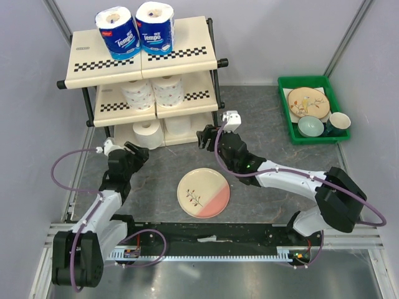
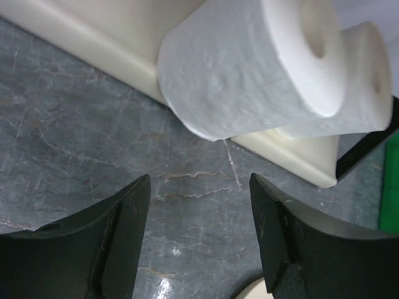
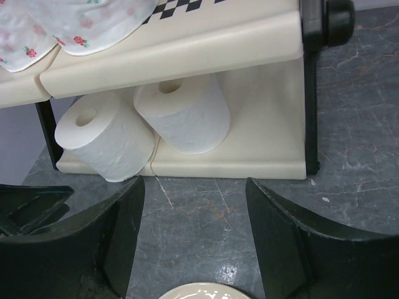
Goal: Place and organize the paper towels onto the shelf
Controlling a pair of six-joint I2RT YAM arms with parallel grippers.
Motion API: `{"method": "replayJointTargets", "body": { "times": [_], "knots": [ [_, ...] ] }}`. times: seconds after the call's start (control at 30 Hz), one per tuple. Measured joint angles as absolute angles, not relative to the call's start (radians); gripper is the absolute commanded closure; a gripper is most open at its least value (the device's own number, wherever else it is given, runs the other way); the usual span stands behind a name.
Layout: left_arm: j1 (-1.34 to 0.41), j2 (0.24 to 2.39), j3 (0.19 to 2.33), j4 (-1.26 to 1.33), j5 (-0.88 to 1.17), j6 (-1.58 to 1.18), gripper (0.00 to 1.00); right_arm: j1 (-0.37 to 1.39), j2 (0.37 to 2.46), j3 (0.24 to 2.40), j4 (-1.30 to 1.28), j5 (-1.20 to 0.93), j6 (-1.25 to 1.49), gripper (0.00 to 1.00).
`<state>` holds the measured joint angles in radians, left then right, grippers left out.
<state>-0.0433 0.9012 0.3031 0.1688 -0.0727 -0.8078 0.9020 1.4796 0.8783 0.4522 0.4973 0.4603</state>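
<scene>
Paper towels [image 1: 153,28]: six are shelved in pairs, one pair per tier of the shelf [image 1: 193,62], apparently for tidiness. Left gripper [image 2: 199,187], right gripper [image 3: 194,187]: jaws are parted, nothing is held.

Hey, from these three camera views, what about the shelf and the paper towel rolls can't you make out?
Top view: the two bottom-tier rolls sit largely under the middle panel of the shelf, backs hidden.
Right wrist view: the flowered middle-tier rolls are cut off by the top edge.
Left wrist view: the farther roll is partly behind the nearer roll.
Both wrist views: the plate is only a sliver at the bottom edge.
</scene>
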Motion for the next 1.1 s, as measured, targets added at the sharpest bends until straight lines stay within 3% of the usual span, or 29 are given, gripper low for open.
{"method": "replayJointTargets", "body": {
  "times": [0.53,1.1],
  "knots": [
    [-0.043,1.242,0.454,0.311,-0.067,-0.813,0.30,0.902,1.409,0.773,0.434,0.521,0.491,0.25],
    [-0.041,1.386,0.556,0.385,-0.016,-0.799,0.33,0.902,1.409,0.753,0.431,0.521,0.508,0.25]
  ]
}}
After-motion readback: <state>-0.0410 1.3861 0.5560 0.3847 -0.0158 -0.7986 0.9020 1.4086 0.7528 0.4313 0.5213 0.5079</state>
